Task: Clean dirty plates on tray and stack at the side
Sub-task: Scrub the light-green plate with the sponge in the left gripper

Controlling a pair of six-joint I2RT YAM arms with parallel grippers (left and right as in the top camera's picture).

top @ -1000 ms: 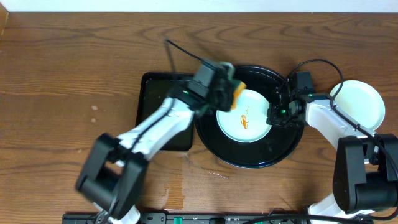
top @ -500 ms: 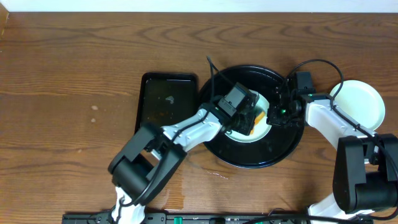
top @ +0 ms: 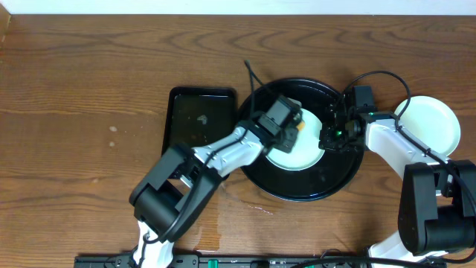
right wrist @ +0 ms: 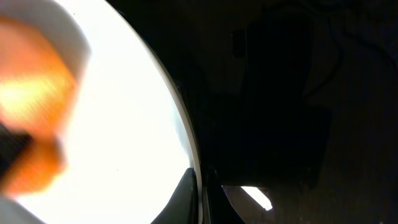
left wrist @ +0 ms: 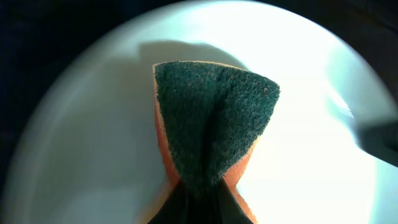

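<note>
A pale mint plate (top: 297,155) lies in the round black tray (top: 297,190). My left gripper (top: 292,125) is shut on an orange sponge (top: 301,127) with a dark green scouring face and presses it onto the plate's upper part. The left wrist view shows the folded sponge (left wrist: 211,124) on the plate (left wrist: 323,162), pinched in that gripper (left wrist: 202,202). My right gripper (top: 328,138) is shut on the plate's right rim. In the right wrist view its jaws (right wrist: 200,196) clamp the plate (right wrist: 124,124) at its edge, with the sponge (right wrist: 31,124) a blur at left.
A pale plate (top: 433,123) sits on the wooden table to the right of the round tray, beside the right arm. A rectangular black tray (top: 199,126) lies just left of the round tray, under the left arm.
The left gripper carried the sponge from the plate's upper left edge down onto the plate, then back up a little. The orange smear no longer shows. The right gripper has not moved.
</note>
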